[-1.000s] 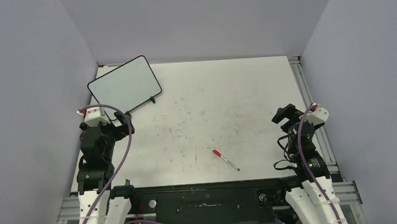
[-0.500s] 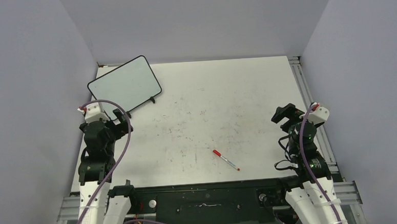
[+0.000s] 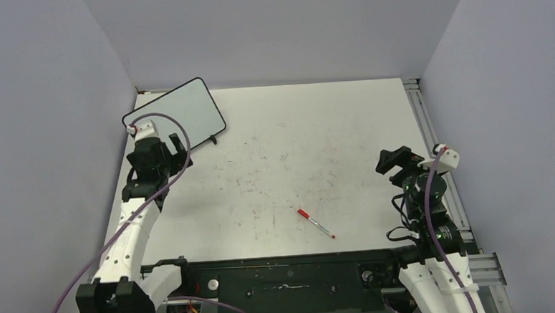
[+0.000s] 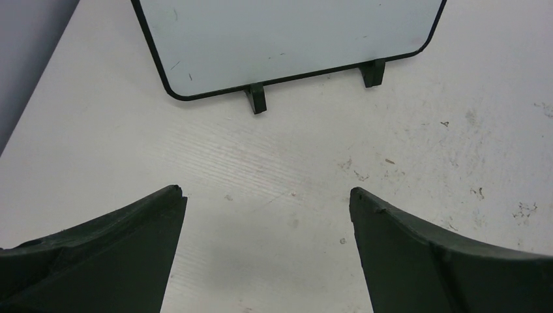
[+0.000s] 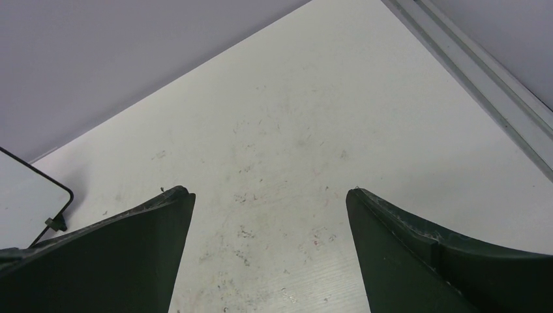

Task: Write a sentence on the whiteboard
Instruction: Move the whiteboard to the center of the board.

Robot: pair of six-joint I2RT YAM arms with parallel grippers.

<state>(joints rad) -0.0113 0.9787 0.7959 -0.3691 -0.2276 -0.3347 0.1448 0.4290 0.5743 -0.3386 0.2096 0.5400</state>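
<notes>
The scuffed white table (image 3: 295, 141) carries the whiteboard (image 3: 186, 107) at its far left corner, propped on two black feet. The left claw (image 4: 266, 195) hovers just before it, jaws apart. The right claw (image 5: 269, 192), also spread wide, hangs near the table's right edge. A red-capped marker (image 3: 315, 223) lies near the front edge.
</notes>
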